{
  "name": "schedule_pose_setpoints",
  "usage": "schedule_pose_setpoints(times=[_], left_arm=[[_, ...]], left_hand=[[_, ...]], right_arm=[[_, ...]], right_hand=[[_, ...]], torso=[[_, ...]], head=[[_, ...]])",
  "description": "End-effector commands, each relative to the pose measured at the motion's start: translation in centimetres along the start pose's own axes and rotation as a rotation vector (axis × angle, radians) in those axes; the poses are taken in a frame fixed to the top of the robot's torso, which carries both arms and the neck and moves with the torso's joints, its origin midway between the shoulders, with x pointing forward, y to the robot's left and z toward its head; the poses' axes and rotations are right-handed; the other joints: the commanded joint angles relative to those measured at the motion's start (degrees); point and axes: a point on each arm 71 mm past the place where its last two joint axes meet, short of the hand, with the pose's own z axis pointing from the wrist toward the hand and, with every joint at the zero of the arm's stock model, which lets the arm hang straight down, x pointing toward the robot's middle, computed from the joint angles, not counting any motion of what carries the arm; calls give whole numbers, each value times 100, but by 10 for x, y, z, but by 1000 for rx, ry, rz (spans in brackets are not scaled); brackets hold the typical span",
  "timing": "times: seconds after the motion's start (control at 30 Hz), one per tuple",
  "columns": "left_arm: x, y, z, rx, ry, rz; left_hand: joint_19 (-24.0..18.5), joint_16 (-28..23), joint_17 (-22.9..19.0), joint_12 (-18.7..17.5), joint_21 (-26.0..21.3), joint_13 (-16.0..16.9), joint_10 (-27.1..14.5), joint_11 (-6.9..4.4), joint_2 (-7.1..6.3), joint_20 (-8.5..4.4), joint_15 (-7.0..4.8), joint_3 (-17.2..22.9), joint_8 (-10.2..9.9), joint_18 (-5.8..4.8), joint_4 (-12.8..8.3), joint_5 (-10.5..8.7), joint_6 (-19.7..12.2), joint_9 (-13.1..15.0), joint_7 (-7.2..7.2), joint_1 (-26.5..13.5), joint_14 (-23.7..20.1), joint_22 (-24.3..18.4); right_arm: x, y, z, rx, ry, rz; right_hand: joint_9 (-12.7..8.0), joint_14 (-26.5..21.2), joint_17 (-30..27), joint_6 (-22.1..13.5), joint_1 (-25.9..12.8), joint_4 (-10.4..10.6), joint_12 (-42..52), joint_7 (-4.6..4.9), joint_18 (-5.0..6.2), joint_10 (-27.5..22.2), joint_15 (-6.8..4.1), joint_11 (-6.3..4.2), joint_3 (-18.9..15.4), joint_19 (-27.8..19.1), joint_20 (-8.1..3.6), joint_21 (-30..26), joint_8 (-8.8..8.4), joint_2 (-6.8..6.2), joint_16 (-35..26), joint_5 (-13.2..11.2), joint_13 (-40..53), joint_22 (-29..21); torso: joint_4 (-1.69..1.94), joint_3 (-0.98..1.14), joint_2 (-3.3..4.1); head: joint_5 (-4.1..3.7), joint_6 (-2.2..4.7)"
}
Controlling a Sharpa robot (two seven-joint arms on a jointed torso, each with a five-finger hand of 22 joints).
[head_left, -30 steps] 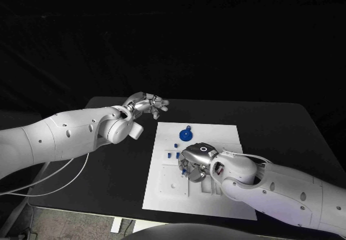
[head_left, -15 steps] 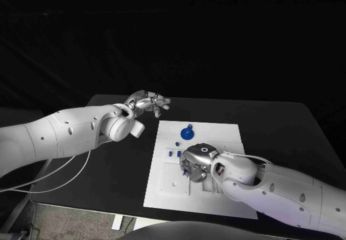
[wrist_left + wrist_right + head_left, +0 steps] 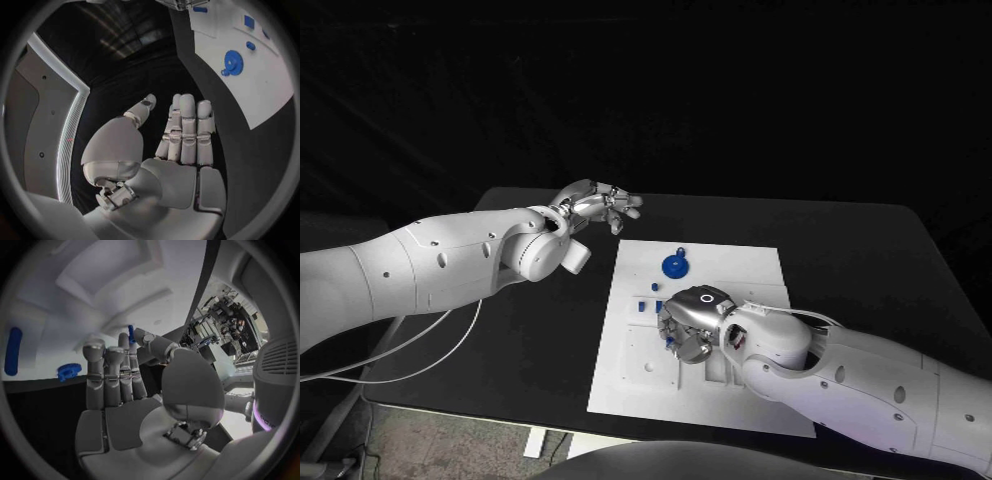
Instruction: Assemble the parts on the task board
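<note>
Matte black table (image 3: 862,250), flat, rectangular. White task board (image 3: 733,262) lying mid-table, smooth rigid plate w/ shallow cut-outs and slots.

Blue gear (image 3: 674,267) flat on board's far part: round, toothed rim, small knob at one edge, glossy plastic look. Seen again in left wrist view (image 3: 233,62), w/ more small blue parts (image 3: 249,21) beyond it on board. Small blue pegs (image 3: 652,290) standing/lying just near side of gear, by board's left edge; shapes too small to tell.

Left hand (image 3: 596,208) held over bare table beyond board's far-left corner, well apart from board. Silver, segmented metal fingers (image 3: 187,125) straight and side by side, thumb off to one side, nothing in grasp.

Right hand (image 3: 692,318) low over board's middle, white glossy arm shell behind. In right wrist view, hand (image 3: 125,390) w/ fingers extended upward, slim blue pin (image 3: 131,334) at fingertip level between thumb and fingers; pinched or just behind – can't tell. Blue toothed piece (image 3: 69,370) and long blue rounded bar (image 3: 12,357) lying on white surface past the fingers.
</note>
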Motion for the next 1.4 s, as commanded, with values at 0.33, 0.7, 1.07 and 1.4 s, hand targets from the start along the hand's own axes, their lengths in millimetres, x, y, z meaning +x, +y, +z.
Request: schedule_pose_setpoints(times=[0.33, 0.7, 1.07, 1.4], left_arm=[[0, 0, 0, -1, 16, -10], [0, 0, 0, -4, 19, -11], [1, 0, 0, -6, 22, -11], [-1, 1, 0, -12, 20, -11]], left_hand=[[16, -29, 11, 33, -30, 9, -10, -5, 25, -64, -27, 4, 29, 301, -34, 14, -26, -8, -8, -1, 17, 7], [15, -31, 12, 34, -32, 10, -13, -4, 23, -63, -26, 2, 30, 300, -32, 12, -27, -9, -8, -7, 15, 7], [14, -34, 13, 36, -35, 11, -16, -3, 19, -63, -26, -2, 31, 299, -30, 9, -29, -11, -7, -14, 13, 8], [11, -38, 13, 36, -39, 11, -23, -2, 11, -62, -24, -4, 32, 298, -30, 6, -33, -13, -6, -18, 10, 10]], right_arm=[[8, 3, -3, -10, 43, -11], [8, 2, -3, -6, 41, -13], [12, 2, 0, 4, 72, -10], [12, 2, 0, 4, 58, 28]], right_hand=[[12, -4, 11, 15, -14, -47, -42, 9, 714, 26, -41, -7, -1, 39, -60, 35, 21, 67, -23, 27, 0, 92], [15, -2, 13, 16, -17, -55, -44, 8, 714, 29, -42, -8, -5, 39, -61, 39, 21, 72, -23, 31, 4, 94], [18, -23, 17, -14, -36, -74, -74, 20, 714, -1, -32, 4, -9, 11, -54, 30, -1, 71, -40, 39, 8, 94], [-45, -200, -144, -414, -233, -19, -353, 195, 714, -398, 134, 176, -265, -213, 73, -130, -234, -74, -277, 94, -63, 46]], torso=[[-3, 0, -1], [-4, 4, 0], [-6, 3, 0], [-6, 2, -1]], head=[[18, -22], [28, -26], [20, -15], [20, -14]])
